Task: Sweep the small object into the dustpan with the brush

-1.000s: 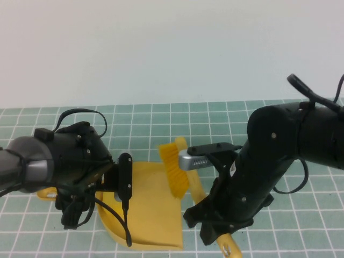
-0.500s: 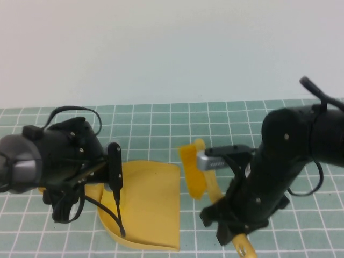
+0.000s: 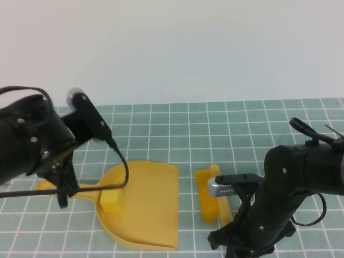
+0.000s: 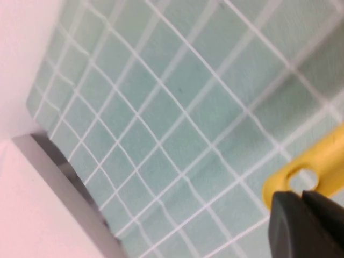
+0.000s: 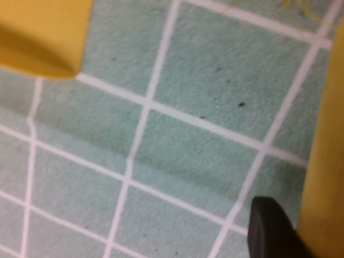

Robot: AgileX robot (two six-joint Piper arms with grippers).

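The yellow dustpan [image 3: 148,209] lies flat on the green grid mat, its handle [image 3: 80,189] pointing left. The small object [image 3: 112,200], a pale-yellow cube, sits inside the pan near its rounded back. My left gripper [image 3: 62,198] hangs shut and empty high above the holed handle end [image 4: 301,174], its dark fingertips [image 4: 290,215] pressed together. The brush [image 3: 207,196] rests with its bristles on the mat just right of the pan's open edge. My right gripper [image 3: 230,237] is shut on the brush handle [image 5: 322,161], one finger [image 5: 269,228] against it.
A pale wall rises behind the mat's far edge [image 3: 215,103]. In the left wrist view a grey edge strip [image 4: 64,177] borders the mat. A corner of the dustpan [image 5: 43,32] shows in the right wrist view. The left arm's cable [image 3: 121,166] loops over the pan's back.
The left gripper closed and its arm lifted back to the left, uncovering the cube in the pan. The right arm dropped and shifted right, bringing the brush down beside the pan.
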